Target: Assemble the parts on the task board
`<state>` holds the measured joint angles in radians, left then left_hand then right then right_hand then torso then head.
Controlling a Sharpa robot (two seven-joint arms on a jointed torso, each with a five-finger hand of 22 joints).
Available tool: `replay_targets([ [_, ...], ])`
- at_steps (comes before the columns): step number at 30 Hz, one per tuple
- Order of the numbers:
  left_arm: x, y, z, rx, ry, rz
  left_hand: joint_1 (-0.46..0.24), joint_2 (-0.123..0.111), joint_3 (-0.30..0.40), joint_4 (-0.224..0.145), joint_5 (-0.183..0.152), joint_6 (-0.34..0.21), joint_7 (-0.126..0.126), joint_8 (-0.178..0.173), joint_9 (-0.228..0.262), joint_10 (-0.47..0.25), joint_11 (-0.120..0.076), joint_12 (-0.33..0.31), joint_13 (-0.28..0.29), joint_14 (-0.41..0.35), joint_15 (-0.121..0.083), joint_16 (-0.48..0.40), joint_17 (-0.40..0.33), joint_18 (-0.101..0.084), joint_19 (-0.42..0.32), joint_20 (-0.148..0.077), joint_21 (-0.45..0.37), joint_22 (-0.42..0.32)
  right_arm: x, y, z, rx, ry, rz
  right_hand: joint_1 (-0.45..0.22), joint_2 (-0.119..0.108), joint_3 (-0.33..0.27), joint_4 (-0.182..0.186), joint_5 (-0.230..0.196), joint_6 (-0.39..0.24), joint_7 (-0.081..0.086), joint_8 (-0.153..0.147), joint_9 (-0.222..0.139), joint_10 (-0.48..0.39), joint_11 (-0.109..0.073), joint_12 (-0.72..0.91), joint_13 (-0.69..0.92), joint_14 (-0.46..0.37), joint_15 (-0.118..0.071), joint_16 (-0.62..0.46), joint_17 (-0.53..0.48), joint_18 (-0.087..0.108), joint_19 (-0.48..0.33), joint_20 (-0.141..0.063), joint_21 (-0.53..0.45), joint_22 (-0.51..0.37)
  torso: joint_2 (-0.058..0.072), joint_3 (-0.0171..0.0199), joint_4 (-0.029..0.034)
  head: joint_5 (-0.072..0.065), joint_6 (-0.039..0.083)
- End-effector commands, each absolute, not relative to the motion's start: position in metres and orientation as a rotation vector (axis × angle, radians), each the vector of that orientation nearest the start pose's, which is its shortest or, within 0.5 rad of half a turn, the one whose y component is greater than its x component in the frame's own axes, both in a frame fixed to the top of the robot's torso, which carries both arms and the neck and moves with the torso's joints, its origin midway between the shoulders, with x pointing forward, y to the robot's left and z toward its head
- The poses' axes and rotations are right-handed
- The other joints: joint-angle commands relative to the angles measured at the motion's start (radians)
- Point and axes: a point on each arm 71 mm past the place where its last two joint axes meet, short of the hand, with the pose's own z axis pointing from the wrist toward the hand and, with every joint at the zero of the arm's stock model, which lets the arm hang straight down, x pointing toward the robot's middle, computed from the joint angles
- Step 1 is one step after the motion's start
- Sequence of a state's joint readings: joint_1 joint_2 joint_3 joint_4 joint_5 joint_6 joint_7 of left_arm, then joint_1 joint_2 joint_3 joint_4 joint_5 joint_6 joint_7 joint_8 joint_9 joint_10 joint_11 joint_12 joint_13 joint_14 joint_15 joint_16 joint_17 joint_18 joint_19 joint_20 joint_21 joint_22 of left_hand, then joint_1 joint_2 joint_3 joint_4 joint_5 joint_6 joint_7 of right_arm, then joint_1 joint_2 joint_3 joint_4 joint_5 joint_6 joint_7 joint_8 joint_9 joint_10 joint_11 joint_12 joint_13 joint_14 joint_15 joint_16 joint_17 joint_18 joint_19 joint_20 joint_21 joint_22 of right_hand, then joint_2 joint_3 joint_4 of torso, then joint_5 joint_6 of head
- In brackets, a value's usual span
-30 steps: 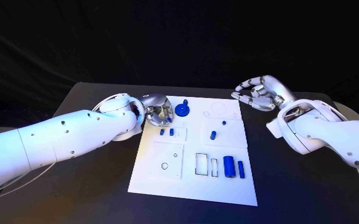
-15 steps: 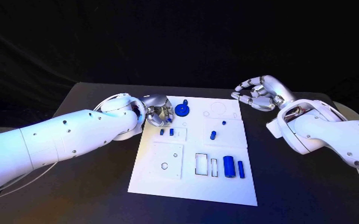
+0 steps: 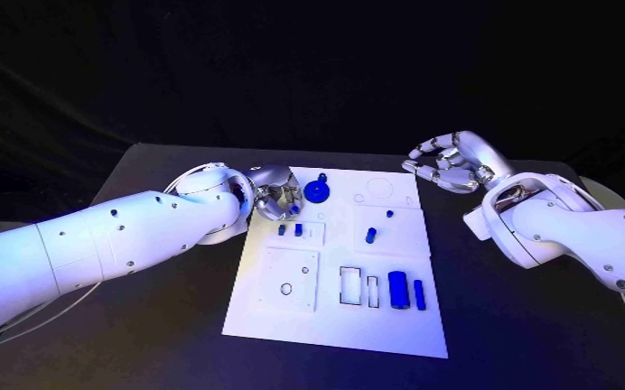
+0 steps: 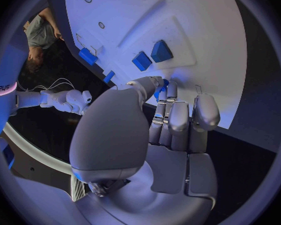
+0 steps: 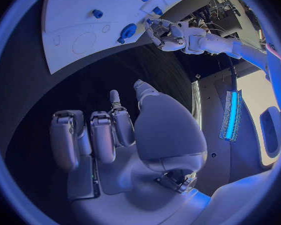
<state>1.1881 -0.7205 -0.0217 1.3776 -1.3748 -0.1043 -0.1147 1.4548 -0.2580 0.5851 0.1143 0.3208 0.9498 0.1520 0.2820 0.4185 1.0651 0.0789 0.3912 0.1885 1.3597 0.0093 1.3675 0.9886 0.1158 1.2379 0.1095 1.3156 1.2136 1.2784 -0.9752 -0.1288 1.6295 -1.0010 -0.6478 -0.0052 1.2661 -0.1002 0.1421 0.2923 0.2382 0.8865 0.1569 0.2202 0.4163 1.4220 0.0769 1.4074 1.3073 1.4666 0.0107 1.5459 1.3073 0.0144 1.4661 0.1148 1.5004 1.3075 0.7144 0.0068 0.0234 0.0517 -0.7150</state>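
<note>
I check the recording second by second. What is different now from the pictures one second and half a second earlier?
Nothing has visibly changed. The left hand stays at the task board's left edge beside the round blue part, its fingers bent toward the board. The right hand stays off the board's far right corner, fingers curled, holding nothing. All blue parts lie as before.

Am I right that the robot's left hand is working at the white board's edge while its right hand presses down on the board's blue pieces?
Not quite. The right hand hangs off the white task board, over the black table, fingers curled, touching no blue pieces; the head view shows this. The left hand is indeed at the board's edge.
</note>
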Motion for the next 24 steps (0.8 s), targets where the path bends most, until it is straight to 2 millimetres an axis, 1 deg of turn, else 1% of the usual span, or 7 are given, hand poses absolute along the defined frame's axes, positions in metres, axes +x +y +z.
replay_targets([
  [1, 0.5065, 0.1767, -0.2095, 0.14, 1.908, -0.655, -0.011, -0.004, 0.002, 0.007, -0.004, -0.021, 0.003, -0.015, -0.006, -0.004, 0.01, -0.013, -0.004, -0.002, 0.009, 0.006, -0.004, -0.013, -0.009, 0.003, -0.007, -0.004, 0.4707, -0.2481, -0.1569, 0.325, 1.455, 0.8, -0.006, 0.008, -0.004, -0.001, 0.003, 0.003, -0.001, 0.003, 0.001, -0.003, -0.003, -0.002, 0.097, 0.085, -0.008, -0.004, 0.186, 0.007, 0.057, -0.006, -0.006, 0.214, 0.0, 0.0004, 0.0002, 0.0, 0.001],
  [4, 0.5065, 0.1769, -0.2092, 0.137, 1.903, -0.657, -0.019, -0.012, 0.003, 0.009, -0.004, -0.038, 0.011, -0.03, -0.013, -0.016, 0.019, -0.028, -0.009, -0.01, 0.016, 0.003, -0.019, -0.011, -0.017, 0.009, -0.014, -0.012, 0.4708, -0.2482, -0.1571, 0.325, 1.456, 0.799, -0.006, 0.008, -0.004, -0.001, 0.003, 0.003, -0.001, 0.003, 0.001, -0.003, -0.003, -0.002, 0.097, 0.085, -0.008, -0.004, 0.186, 0.007, 0.057, -0.006, -0.006, 0.214, -0.001, -0.0001, 0.0003, 0.0, 0.001],
  [12, 0.506, 0.1782, -0.208, 0.126, 1.89, -0.662, -0.026, -0.019, 0.002, 0.011, -0.003, -0.055, 0.015, -0.043, -0.02, -0.028, 0.024, -0.041, -0.014, -0.018, 0.021, 0.0, -0.032, -0.008, -0.027, 0.014, -0.023, -0.022, 0.4711, -0.2485, -0.1577, 0.326, 1.461, 0.797, -0.006, 0.008, -0.005, -0.001, 0.004, 0.002, -0.001, 0.003, 0.001, -0.005, -0.003, -0.004, 0.095, 0.085, -0.008, -0.005, 0.185, 0.007, 0.056, -0.006, -0.008, 0.213, 0.0, -0.0004, 0.0001, 0.0, 0.003],
  [17, 0.5057, 0.1797, -0.2073, 0.118, 1.882, -0.663, -0.03, -0.023, 0.002, 0.012, -0.002, -0.071, 0.017, -0.054, -0.025, -0.033, 0.026, -0.048, -0.016, -0.025, 0.023, -0.003, -0.044, -0.006, -0.034, 0.017, -0.029, -0.029, 0.4712, -0.2489, -0.1586, 0.325, 1.47, 0.796, -0.003, 0.004, -0.005, -0.002, 0.004, -0.002, 0.0, 0.001, 0.0, -0.029, -0.002, -0.03, 0.071, 0.079, -0.008, -0.014, 0.162, 0.013, 0.043, -0.006, -0.029, 0.2, -0.001, -0.0005, 0.0003, 0.0, 0.004],
  [18, 0.5057, 0.1802, -0.2072, 0.117, 1.882, -0.662, -0.03, -0.024, 0.002, 0.012, -0.002, -0.077, 0.018, -0.057, -0.026, -0.035, 0.026, -0.05, -0.016, -0.029, 0.024, -0.005, -0.049, -0.005, -0.038, 0.018, -0.033, -0.034, 0.4713, -0.2489, -0.1589, 0.324, 1.474, 0.796, 0.002, 0.003, -0.005, -0.002, 0.004, -0.006, 0.0, 0.0, 0.0, -0.074, -0.002, -0.082, 0.021, 0.074, -0.008, -0.023, 0.143, 0.018, 0.031, -0.006, -0.05, 0.187, -0.001, -0.0005, 0.0003, 0.0, 0.004],
  [21, 0.5053, 0.1825, -0.207, 0.112, 1.881, -0.66, -0.034, -0.026, 0.0, 0.013, -0.002, -0.084, 0.019, -0.062, -0.029, -0.043, 0.028, -0.056, -0.018, -0.037, 0.026, -0.009, -0.063, -0.002, -0.048, 0.02, -0.041, -0.043, 0.4716, -0.2491, -0.1599, 0.321, 1.486, 0.797, 0.008, 0.003, -0.003, -0.001, 0.003, -0.009, 0.0, -0.001, 0.0, -0.116, -0.003, -0.136, -0.029, 0.07, -0.009, -0.03, 0.131, 0.022, 0.021, -0.006, -0.067, 0.176, -0.001, -0.0006, -0.0002, 0.001, 0.005],
  [24, 0.5045, 0.1858, -0.2066, 0.107, 1.881, -0.659, -0.041, -0.031, -0.009, 0.014, -0.002, -0.101, 0.02, -0.072, -0.034, -0.062, 0.033, -0.067, -0.022, -0.049, 0.03, -0.014, -0.083, 0.001, -0.061, 0.024, -0.053, -0.056, 0.4721, -0.2493, -0.1617, 0.308, 1.504, 0.796, 0.036, -0.002, 0.007, -0.001, -0.003, -0.011, -0.003, 0.0, 0.001, -0.247, -0.006, -0.332, -0.206, 0.055, -0.012, -0.058, 0.079, 0.036, -0.011, -0.01, -0.126, 0.141, -0.001, -0.0004, -0.0003, 0.001, 0.005],
])
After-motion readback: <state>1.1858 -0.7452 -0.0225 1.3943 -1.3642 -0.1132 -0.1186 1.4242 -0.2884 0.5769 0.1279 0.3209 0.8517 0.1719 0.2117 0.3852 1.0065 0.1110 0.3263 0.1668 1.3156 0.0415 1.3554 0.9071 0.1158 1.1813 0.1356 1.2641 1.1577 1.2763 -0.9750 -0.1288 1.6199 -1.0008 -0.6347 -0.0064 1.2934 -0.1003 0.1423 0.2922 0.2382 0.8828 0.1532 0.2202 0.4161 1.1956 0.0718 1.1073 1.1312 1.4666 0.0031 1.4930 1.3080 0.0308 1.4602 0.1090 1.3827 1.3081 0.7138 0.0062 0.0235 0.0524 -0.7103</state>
